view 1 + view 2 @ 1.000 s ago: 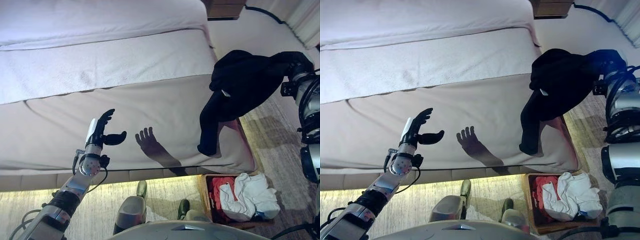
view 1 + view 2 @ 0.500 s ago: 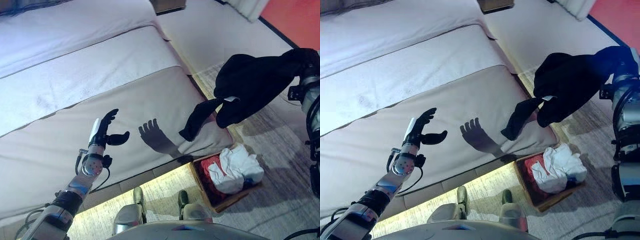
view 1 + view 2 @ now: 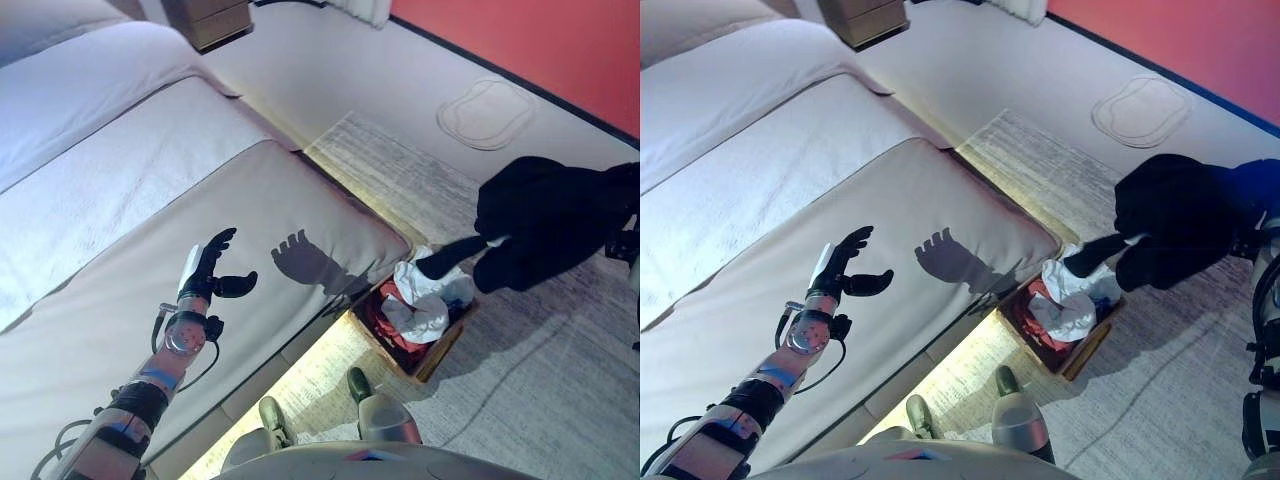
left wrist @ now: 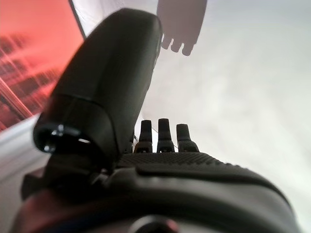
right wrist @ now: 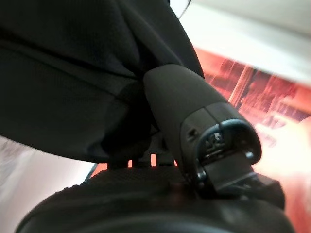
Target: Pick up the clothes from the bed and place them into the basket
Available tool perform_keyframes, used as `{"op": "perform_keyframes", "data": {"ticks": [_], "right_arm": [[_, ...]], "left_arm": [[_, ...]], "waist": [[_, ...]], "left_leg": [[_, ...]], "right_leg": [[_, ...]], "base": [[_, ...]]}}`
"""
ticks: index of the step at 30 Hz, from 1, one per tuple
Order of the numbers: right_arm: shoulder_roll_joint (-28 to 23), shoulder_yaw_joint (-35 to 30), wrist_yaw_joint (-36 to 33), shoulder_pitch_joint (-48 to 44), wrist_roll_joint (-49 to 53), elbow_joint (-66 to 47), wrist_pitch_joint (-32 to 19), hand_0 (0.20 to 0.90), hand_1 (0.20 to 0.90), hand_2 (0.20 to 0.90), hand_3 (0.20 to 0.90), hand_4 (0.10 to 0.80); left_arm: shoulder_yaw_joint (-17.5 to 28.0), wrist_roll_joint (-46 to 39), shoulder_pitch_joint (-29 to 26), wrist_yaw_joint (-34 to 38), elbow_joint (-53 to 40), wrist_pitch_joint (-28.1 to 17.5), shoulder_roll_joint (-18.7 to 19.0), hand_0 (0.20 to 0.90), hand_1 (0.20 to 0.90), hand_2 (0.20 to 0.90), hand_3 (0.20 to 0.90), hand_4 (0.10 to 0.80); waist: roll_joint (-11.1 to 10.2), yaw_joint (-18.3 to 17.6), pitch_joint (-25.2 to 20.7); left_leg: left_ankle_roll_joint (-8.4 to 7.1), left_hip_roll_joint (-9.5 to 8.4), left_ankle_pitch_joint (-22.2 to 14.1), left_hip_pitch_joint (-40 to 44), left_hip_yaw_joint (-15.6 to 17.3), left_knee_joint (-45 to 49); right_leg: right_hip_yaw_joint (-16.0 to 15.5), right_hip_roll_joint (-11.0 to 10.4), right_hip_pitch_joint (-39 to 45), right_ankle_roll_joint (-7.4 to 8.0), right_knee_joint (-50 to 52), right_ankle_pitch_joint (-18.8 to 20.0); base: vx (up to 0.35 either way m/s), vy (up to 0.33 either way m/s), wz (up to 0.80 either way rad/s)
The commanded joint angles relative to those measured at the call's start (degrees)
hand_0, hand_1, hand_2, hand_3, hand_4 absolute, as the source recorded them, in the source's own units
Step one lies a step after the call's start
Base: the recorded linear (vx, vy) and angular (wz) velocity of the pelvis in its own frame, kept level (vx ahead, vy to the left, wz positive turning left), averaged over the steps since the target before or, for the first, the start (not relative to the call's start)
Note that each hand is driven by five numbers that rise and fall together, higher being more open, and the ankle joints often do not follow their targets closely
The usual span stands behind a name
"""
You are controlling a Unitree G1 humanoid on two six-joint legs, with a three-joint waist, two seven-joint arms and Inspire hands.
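My right hand (image 3: 1252, 214) is shut on a black garment (image 3: 552, 222) and holds it in the air above the floor, just right of the basket. One black sleeve (image 3: 447, 262) hangs down over the basket's right end. In the right wrist view my thumb (image 5: 192, 109) presses into the black cloth (image 5: 68, 68). The wooden basket (image 3: 433, 362) stands on the floor at the bed's corner and holds red and white clothes (image 3: 420, 305). My left hand (image 3: 205, 274) is open and empty above the beige bed (image 3: 120, 210); its fingers (image 4: 159, 132) show straight in the left wrist view.
A wooden nightstand (image 3: 206, 20) stands at the bed's far end. A grey rug (image 3: 530, 380) covers the floor around the basket. A pale oval mat (image 3: 490, 112) lies near the red wall (image 3: 560, 40).
The camera has swung to the right. My right hand has carried the black garment off the bed's corner and out over the floor by the basket. My left hand has kept its pose.
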Motion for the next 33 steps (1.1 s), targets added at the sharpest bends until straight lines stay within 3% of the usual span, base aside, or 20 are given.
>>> {"op": "perform_keyframes", "data": {"ticks": [1, 13, 27, 33], "right_arm": [[-8.2, -2.0, -0.8, -3.8, 2.2, -3.2, -9.4, 0.3, 0.3, 0.3, 0.2, 0.1], [1.3, 3.6, 3.7, -4.4, 1.3, 2.6, -7.8, 0.3, 0.3, 0.3, 0.2, 0.1], [7.8, 8.9, 5.4, -5.5, -1.8, 6.7, -5.2, 0.3, 0.3, 0.3, 0.2, 0.1], [10.8, 10.2, 7.7, -5.8, -1.8, 14.5, -5.7, 0.3, 0.3, 0.3, 0.2, 0.1]], "left_arm": [[-0.6, 1.7, -3.8, 1.9, 3.0, -6.1, 0.5, 0.9, 0.9, 0.9, 0.9, 0.8], [-1.9, 1.5, -5.1, 2.8, 3.1, -4.1, -2.0, 0.9, 0.9, 0.9, 0.9, 0.8], [-3.0, 1.3, -5.9, 3.2, 3.1, -3.7, -3.0, 0.9, 0.9, 0.9, 0.9, 0.8], [-4.3, 1.5, -7.2, 3.7, 3.0, -3.6, -3.6, 0.9, 0.9, 0.9, 0.9, 0.8]], "waist": [[-0.5, 2.1, -9.7], [0.3, 2.3, -8.8], [1.6, 3.2, -7.1], [2.0, 3.9, -6.5]], "left_leg": [[0.35, 1.2, -9.7, 2.3, -2.9, 0.7], [0.23, 1.22, -10.0, 2.1, -2.1, 1.5], [-0.19, 1.21, -9.3, 0.6, -2.8, 2.0], [-0.06, 1.2, -9.3, 0.3, -3.1, 2.2]], "right_leg": [[-0.2, 2.6, -3.2, 0.1, 2.4, -1.4], [-0.6, 2.7, -4.1, -0.03, 2.9, -1.2], [-2.5, 2.3, -5.1, -0.18, 3.8, -1.6], [-3.0, 2.1, -5.2, -0.17, 3.8, -1.5]], "base": [[0.012, 0.009, -0.16], [0.002, -0.002, -0.03], [-0.024, -0.024, 0.06], [-0.013, -0.002, 0.02]]}}
